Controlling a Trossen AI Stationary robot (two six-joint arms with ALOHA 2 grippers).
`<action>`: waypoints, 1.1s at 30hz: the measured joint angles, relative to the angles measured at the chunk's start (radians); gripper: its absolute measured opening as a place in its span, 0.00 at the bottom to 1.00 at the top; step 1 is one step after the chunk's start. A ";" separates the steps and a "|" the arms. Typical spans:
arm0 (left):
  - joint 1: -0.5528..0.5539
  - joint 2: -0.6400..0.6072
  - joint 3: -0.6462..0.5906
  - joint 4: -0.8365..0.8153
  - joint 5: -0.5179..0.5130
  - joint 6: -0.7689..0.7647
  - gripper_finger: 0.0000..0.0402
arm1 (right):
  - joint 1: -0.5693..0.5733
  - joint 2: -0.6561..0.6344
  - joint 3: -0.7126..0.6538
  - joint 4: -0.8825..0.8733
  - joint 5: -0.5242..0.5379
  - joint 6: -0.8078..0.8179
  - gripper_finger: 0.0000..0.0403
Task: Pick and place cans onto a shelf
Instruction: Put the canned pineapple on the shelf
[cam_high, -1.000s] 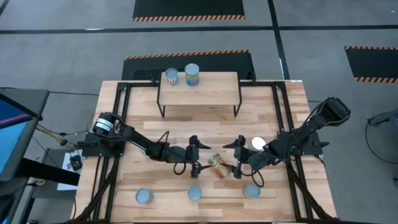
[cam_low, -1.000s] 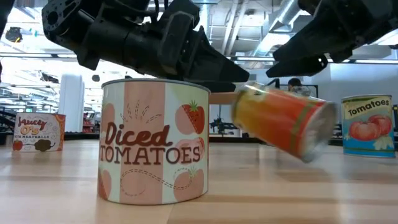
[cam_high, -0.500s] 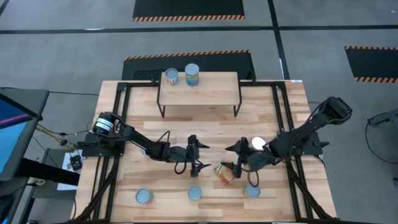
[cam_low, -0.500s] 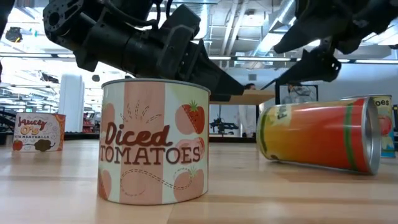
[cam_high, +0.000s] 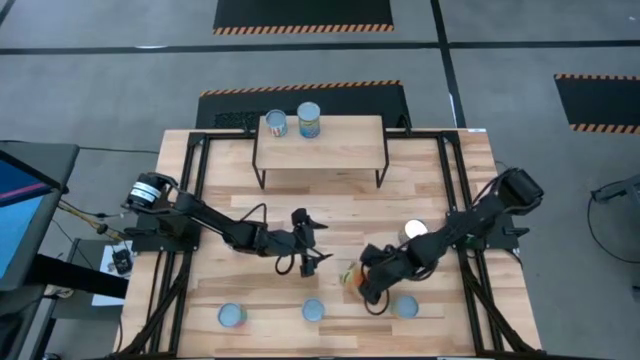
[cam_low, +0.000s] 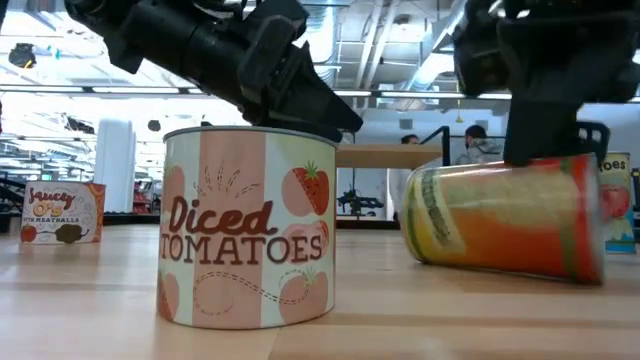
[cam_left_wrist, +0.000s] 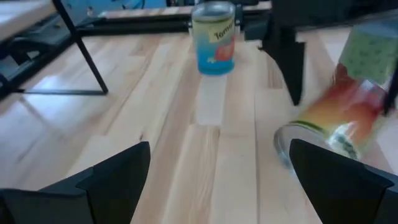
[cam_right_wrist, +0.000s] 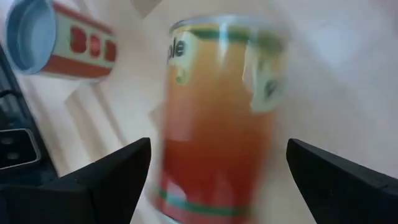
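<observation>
Low, right gripper (cam_high: 366, 285) over tipped can (cam_high: 351, 273)

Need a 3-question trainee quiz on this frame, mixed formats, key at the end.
1. True or false: the orange can stands upright on the table.
2. How many cans stand on the shelf? A) none B) two C) four
3. Fill in: the right gripper hovers with open fingers over the ____ can.

Key:
1. False. It lies on its side, between the left gripper, also open, and the right gripper.
2. B. Two cans stand at the shelf's left end.
3. Orange. The right wrist view shows it between the open fingers, not gripped.
</observation>
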 joint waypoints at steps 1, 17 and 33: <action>0.000 0.000 0.000 -0.008 0.001 -0.007 0.94 | 0.000 0.018 0.001 0.014 -0.020 0.002 0.99; 0.003 0.008 0.000 -0.033 0.003 -0.005 0.94 | -0.014 0.102 0.019 0.028 -0.010 -0.121 0.87; 0.001 -0.037 0.000 -0.075 0.107 0.083 0.94 | 0.055 -0.061 -0.213 0.416 0.485 -0.369 0.81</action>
